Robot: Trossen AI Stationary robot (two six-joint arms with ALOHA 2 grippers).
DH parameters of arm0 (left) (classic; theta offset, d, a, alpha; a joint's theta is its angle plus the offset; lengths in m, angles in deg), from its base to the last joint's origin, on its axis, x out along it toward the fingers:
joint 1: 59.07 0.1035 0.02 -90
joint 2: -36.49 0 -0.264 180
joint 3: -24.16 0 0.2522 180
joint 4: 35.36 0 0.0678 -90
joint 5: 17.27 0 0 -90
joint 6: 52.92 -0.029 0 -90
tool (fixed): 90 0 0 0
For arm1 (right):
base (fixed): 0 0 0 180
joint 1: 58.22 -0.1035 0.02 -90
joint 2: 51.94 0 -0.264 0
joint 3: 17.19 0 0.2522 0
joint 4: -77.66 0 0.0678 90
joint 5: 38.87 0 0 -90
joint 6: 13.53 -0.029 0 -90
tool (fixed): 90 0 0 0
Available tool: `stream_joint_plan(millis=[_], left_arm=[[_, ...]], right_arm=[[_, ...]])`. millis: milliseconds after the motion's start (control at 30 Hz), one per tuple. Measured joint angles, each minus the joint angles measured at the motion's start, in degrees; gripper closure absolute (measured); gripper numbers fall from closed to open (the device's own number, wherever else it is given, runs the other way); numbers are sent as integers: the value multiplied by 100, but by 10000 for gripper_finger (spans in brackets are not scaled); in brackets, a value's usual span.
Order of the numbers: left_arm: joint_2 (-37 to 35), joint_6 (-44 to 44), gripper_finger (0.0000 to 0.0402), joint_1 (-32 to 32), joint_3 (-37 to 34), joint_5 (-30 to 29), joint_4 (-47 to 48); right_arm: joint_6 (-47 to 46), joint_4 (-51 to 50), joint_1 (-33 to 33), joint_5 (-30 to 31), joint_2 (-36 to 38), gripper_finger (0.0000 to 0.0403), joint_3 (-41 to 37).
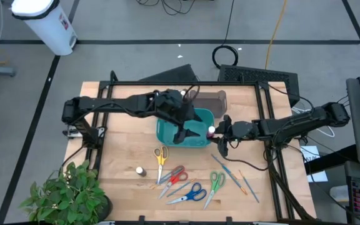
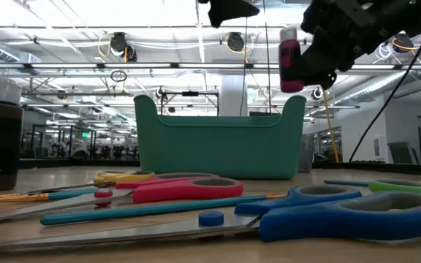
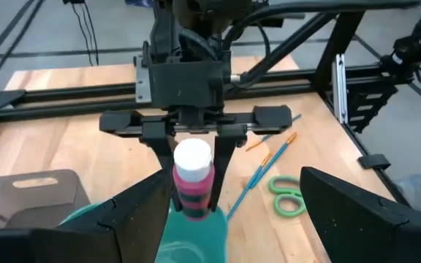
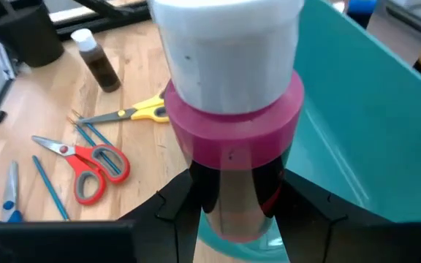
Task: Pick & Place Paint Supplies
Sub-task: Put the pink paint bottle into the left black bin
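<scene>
A small paint bottle with white cap and magenta band (image 3: 193, 179) is clamped upright between the half-closed fingers of the right gripper (image 1: 214, 130), held in the air just at the right rim of the teal plastic bin (image 1: 167, 132). The left gripper (image 1: 183, 128) hangs over the bin, its jaws spread wide and holding nothing. On the wooden table (image 1: 120, 156) stand an amber bottle (image 1: 140, 170), blue and orange brushes (image 1: 233, 175) and several scissors (image 1: 181, 181). Risk: released here, the bottle may strike the rim and fall outside; the two grippers stand near enough to collide.
</scene>
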Motion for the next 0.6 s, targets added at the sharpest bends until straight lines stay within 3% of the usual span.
stream_joint_plan(millis=[300,600], left_arm=[[299,126,92,-7,3,-142,119],[585,181,92,-3,-4,-621,151]], right_arm=[[181,-11,91,-14,-720,269,414],[293,-21,161,-11,-925,270,520]])
